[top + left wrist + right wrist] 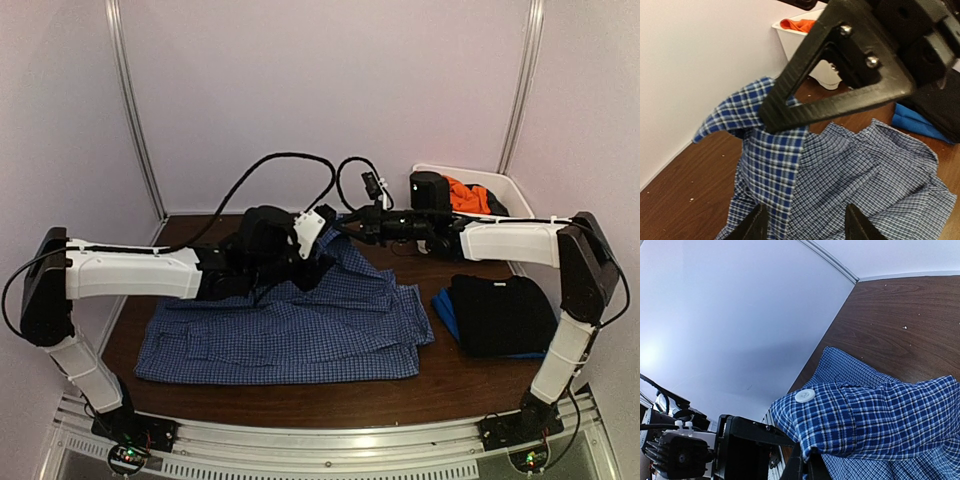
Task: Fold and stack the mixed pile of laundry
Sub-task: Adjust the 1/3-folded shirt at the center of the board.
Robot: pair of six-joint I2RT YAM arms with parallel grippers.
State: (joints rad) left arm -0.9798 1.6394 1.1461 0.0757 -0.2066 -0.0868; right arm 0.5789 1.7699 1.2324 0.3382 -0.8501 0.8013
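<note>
- Checked shirt [300, 335] spread on tabletop [460, 385], buttoned edge raised.
- Right end effector [804, 462] clenched on that edge.
- Left end effector [807, 227] released, fingers apart above shirt.

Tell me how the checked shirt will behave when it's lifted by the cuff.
Probably floppy: the checked shirt drapes in folds from where the right gripper pinches its cuff. Likely light, since a fingertip pinch holds that part up. Pushed, it would probably bunch rather than slide, given its wrinkles.
</note>
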